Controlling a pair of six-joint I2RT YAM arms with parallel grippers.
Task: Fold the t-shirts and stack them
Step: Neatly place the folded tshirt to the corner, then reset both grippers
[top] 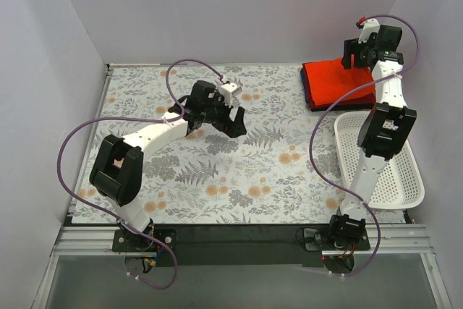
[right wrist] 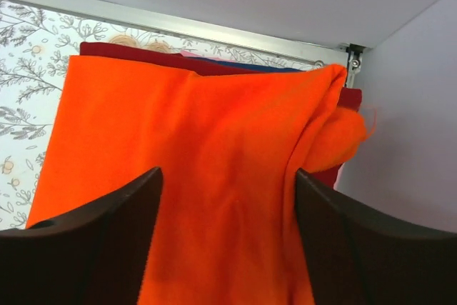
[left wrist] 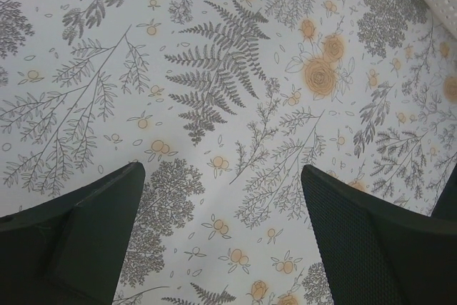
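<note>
Hovering beyond the basket (top: 417, 182), the right claw (right wrist: 227, 176), spread, leaves the orange shirt (right wrist: 193, 133) topping the darker shirts (right wrist: 114, 49); left claw (left wrist: 221, 171) also spread.

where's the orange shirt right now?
Top view, far right corner: orange shirt tops the stack, under the right gripper, just beyond the basket.
</note>
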